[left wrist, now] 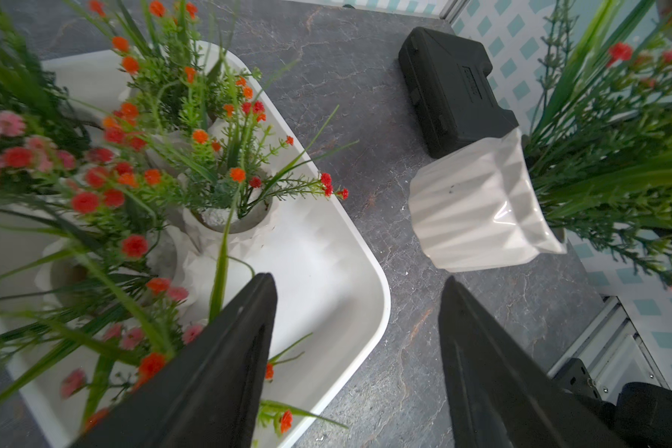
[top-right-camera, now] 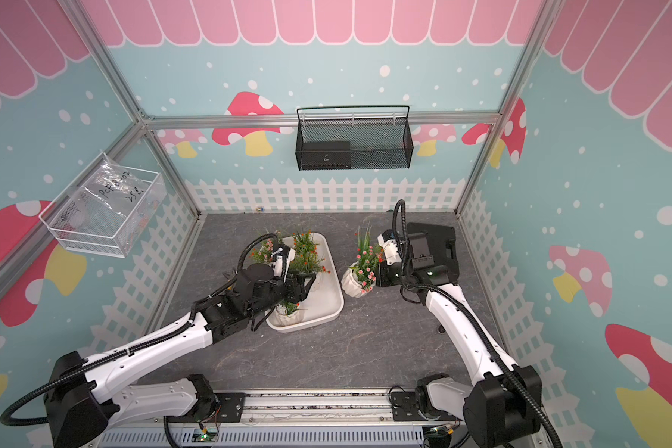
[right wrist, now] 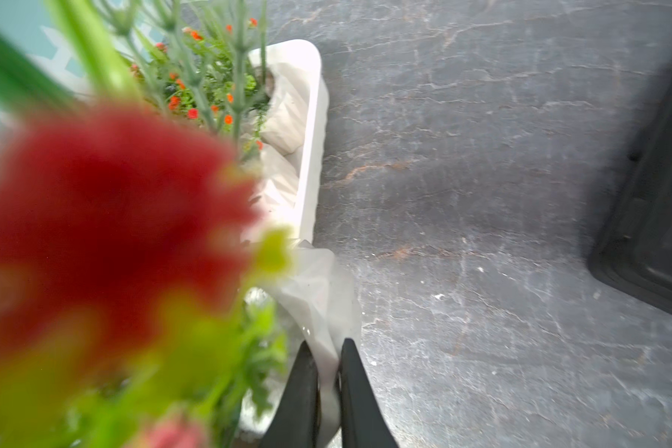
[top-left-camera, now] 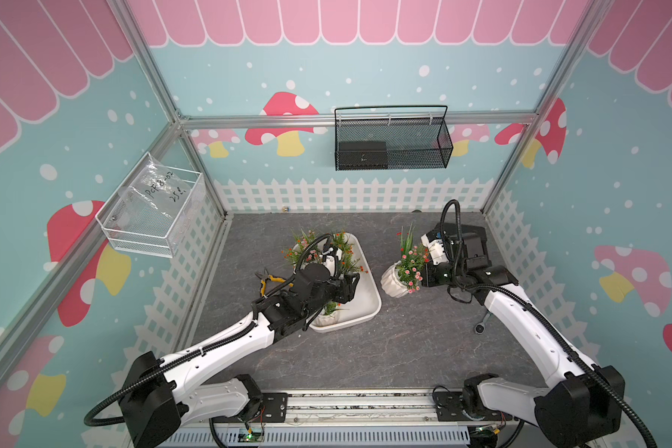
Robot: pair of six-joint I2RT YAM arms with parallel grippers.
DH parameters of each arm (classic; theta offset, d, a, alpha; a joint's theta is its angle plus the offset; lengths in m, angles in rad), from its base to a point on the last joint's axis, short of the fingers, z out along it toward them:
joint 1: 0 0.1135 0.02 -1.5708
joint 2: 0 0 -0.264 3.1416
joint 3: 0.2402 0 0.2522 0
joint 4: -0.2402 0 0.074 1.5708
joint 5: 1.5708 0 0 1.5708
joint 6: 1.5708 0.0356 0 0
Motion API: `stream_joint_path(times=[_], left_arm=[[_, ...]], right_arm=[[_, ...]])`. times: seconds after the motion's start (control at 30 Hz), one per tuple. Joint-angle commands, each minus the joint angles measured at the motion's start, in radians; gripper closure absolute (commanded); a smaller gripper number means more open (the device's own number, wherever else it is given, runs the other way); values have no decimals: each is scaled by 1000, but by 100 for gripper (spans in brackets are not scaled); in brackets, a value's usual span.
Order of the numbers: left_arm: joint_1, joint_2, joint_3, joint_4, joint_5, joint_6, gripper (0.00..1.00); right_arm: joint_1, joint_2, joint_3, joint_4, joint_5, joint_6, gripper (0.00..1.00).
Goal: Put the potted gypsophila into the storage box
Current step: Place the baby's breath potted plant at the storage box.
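- One storage box [top-left-camera: 367,300], mid-worktop [top-left-camera: 404,349]. Potted gypsophila [left wrist: 229,223] inside: at least three pots. Foliage and my left arm hide the rest, so no exact count.
- One held pot [top-left-camera: 394,281], tilted, just off the box's right edge. My right gripper [right wrist: 328,345] is pinched on its rim.
- My left gripper [left wrist: 359,277]: jaws apart over the box, empty.
- One black case [left wrist: 451,85], back right corner, partly covered.

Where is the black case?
In both top views the black case lies at the table's far right corner, behind the right gripper holding a pot.
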Motion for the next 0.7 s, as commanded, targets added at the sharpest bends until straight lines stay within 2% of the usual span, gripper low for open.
stream_joint_path(times=[0.0, 0.17, 0.33, 0.53, 0.67], left_arm=[[23, -106, -33, -68, -51, 5, 33], [94, -232, -60, -172, -3, -22, 33], [195, -295, -92, -222, 71, -36, 33], [301, -328, -123, -259, 82, -20, 32], [381, -362, -192, -220, 39, -31, 32]], right_arm=[[41, 7, 12, 79, -48, 9, 100], [109, 40, 23, 107, -20, 22, 100], [163, 86, 35, 143, 9, 37, 100], [248, 187, 72, 179, 32, 56, 100], [300, 256, 100, 204, 64, 69, 100]])
